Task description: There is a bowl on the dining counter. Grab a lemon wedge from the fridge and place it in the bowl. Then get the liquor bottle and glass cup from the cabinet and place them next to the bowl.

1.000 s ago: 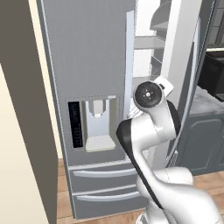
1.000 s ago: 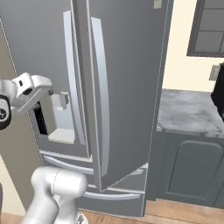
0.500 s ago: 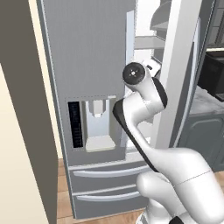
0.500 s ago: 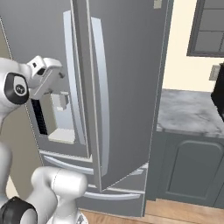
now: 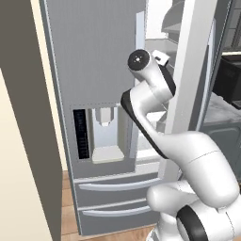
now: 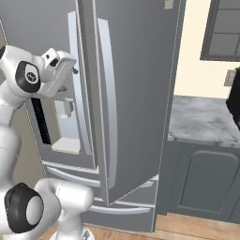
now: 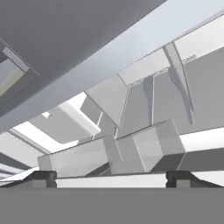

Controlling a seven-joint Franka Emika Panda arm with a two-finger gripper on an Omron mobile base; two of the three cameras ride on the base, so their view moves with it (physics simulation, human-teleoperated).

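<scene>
Early in the job, on the first step: fetching the lemon wedge from the fridge (image 5: 94, 61). Right-hand fridge door (image 6: 131, 93) standing ajar, with the hand still outside, facing the gap between it and the shut left door (the one with the water dispenser (image 5: 104, 134)). Claw (image 7: 111, 177) released, fingertips (image 7: 43, 178) spread wide with nothing between them, aimed into the fridge interior at pale shelves and door bins (image 7: 131, 151). No lemon wedge to be made out among those grey and white shapes; cannot tell which shelf carries it. Bowl, bottle and glass cup likewise not to be made out here.

Next move, by judgement: push in past the door edge, tilt the hand until the wedge comes into sight, then line up over it and close. Needs care to avoid clipping the shelf rims or the door.
</scene>
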